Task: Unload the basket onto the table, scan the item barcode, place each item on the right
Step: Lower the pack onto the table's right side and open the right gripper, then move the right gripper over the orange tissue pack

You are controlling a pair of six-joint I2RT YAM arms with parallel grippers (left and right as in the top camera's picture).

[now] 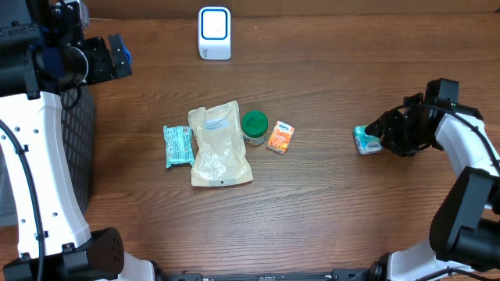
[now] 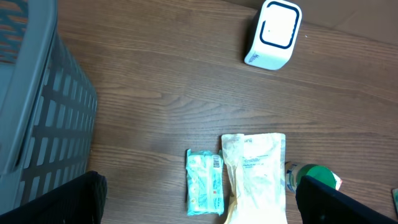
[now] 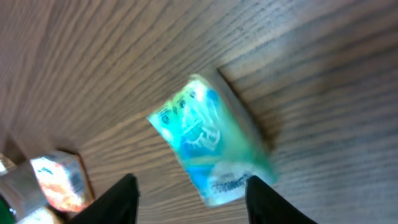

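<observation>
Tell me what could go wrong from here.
1. The right gripper is open above the blue packet, which looks blurred in the wrist view; it may be shifting, and a grasp could miss.
2. The scanner sits far off; the packet might slip on the way.

Barcode scanner [image 1: 214,33] sits top centre. Mid-frame, left to right: wrapped packet [image 1: 178,146], pouch [image 1: 220,145], lidded jar [image 1: 254,127], small carton [image 1: 280,138]. Tissue pack [image 1: 366,140] lies well apart at right, and a basket [image 1: 78,148] stands at the left edge.
</observation>
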